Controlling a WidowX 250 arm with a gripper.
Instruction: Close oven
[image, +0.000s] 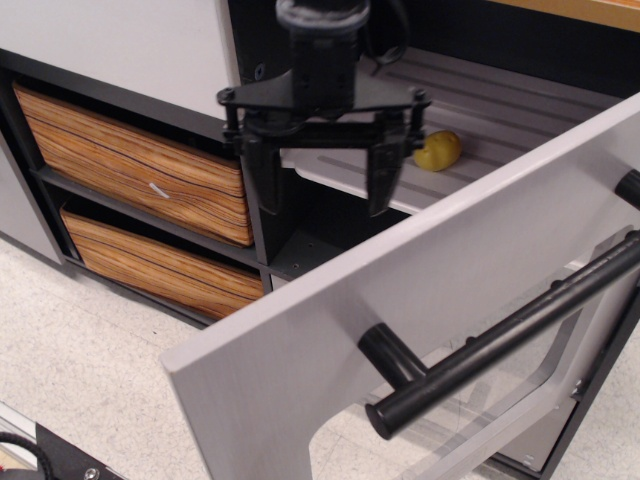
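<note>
The oven door (400, 290) is brushed grey, swung wide open toward the camera, with a thick black bar handle (500, 340) and a clear window at lower right. Behind it the oven's ribbed grey shelf (500, 110) shows, with a small yellow potato (438, 150) on it. My gripper (322, 195) hangs just above and behind the door's top edge, in front of the oven opening. Its two black fingers (383, 170) are spread wide and hold nothing.
Two wood-grain drawers (140, 170) sit left of the oven under a white panel (120, 45). The floor (90, 360) is pale speckled. A black object lies at the bottom left corner.
</note>
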